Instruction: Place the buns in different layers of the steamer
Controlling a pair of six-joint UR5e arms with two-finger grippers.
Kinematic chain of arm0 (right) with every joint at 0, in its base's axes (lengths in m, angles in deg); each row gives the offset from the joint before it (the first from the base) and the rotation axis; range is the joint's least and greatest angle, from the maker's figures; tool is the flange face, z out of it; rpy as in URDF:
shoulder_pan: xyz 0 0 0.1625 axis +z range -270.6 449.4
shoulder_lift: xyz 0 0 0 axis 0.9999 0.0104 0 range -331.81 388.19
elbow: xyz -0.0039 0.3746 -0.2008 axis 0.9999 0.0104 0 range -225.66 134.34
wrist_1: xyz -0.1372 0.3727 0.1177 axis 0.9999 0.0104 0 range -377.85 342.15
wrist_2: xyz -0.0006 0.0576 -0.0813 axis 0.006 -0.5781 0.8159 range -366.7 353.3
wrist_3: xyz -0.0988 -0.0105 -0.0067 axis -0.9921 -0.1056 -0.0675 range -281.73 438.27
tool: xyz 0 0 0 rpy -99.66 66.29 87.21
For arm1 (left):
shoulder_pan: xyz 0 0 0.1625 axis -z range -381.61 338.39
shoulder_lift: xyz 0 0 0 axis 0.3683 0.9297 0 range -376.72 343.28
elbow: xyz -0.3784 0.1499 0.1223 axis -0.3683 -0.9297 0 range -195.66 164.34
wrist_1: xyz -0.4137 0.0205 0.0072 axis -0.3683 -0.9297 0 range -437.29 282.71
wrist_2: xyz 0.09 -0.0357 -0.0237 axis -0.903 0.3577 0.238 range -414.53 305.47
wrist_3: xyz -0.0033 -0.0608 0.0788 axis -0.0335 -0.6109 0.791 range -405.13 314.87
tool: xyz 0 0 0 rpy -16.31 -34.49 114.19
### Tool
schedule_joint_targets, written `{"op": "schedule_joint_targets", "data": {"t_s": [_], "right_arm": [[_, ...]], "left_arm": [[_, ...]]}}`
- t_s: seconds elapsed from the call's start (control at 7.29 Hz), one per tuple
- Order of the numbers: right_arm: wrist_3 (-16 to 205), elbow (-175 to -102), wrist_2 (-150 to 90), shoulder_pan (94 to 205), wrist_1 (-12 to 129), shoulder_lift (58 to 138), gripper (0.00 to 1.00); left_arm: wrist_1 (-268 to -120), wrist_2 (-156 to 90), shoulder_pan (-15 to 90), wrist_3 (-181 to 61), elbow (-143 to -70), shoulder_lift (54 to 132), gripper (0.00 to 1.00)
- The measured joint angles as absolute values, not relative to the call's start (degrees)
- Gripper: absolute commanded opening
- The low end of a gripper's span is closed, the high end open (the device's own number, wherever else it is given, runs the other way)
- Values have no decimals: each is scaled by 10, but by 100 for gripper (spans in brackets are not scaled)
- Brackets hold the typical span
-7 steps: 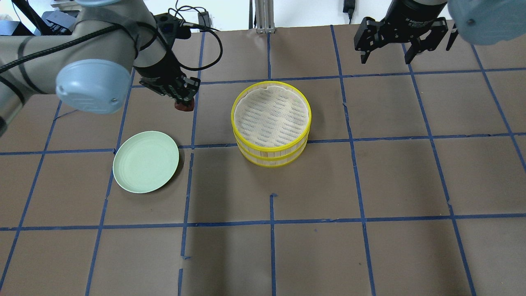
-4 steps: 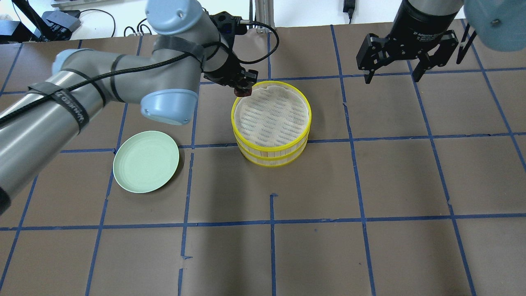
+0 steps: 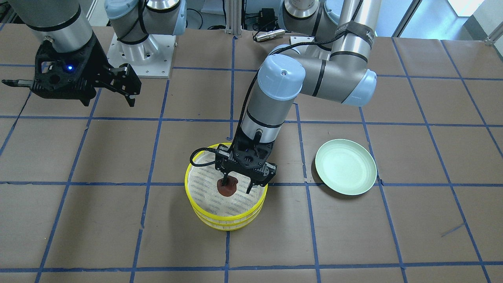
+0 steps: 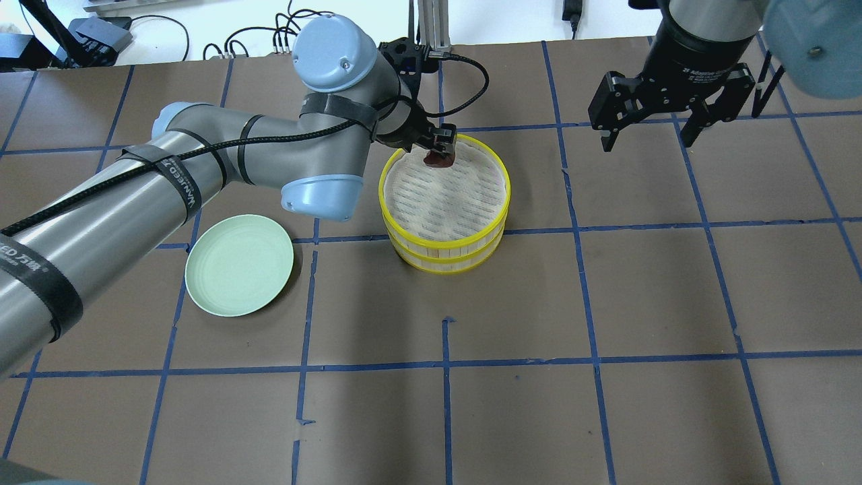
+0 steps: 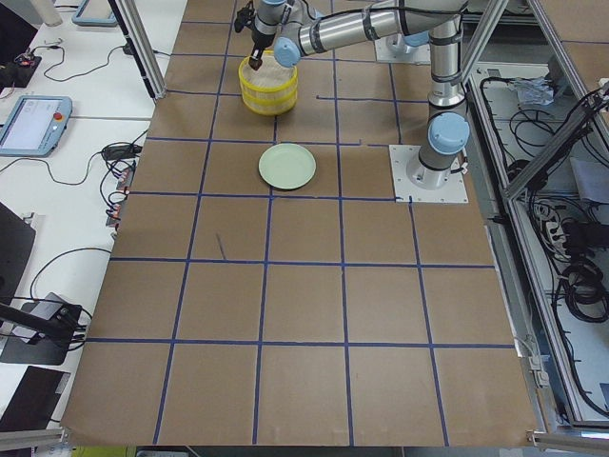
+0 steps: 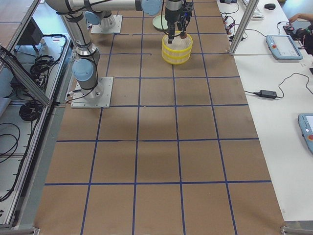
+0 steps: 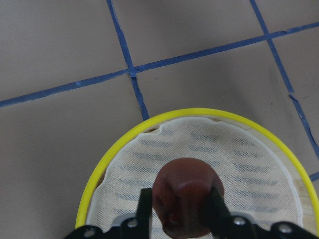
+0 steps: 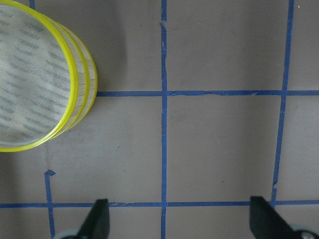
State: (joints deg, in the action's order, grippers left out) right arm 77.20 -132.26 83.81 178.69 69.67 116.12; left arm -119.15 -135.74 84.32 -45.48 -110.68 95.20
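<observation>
The steamer (image 4: 438, 239) is a stack of two yellow-rimmed trays with a pale woven top, standing mid-table; it also shows in the front view (image 3: 226, 215) and the left wrist view (image 7: 199, 112). My left gripper (image 4: 441, 153) is opening and letting go of the dark reddish-brown bun (image 7: 187, 199) just over the top tray, near its far rim. The bun also shows in the front view (image 3: 228, 186). My right gripper (image 4: 650, 141) is open and empty, held high to the right of the steamer; it also shows in the front view (image 3: 108, 103). The white bun is out of view.
A pale green plate (image 4: 239, 264) lies bare on the table to the left of the steamer, also in the front view (image 3: 346, 167). Brown paper with blue tape lines covers the table. Cables and a post stand at the far edge.
My left arm has carried the brown bun rightward, from the table left of the steamer to over its top tray. My right gripper has shifted slightly and stays open.
</observation>
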Motion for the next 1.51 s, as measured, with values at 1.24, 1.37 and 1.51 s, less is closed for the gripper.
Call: {"op": "schedule_joint_targets", "data": {"t_s": [1.24, 1.37, 1.51], "right_arm": [[771, -1295, 872, 1784, 681, 1163, 100], [771, -1296, 871, 1784, 680, 1163, 100], [771, -1296, 869, 1784, 679, 1163, 100]], "left_arm": [[-1541, -1437, 723, -352, -1045, 826, 100], [-1627, -1463, 683, -352, -1028, 816, 100], [-1680, -1486, 656, -352, -1019, 809, 100]]}}
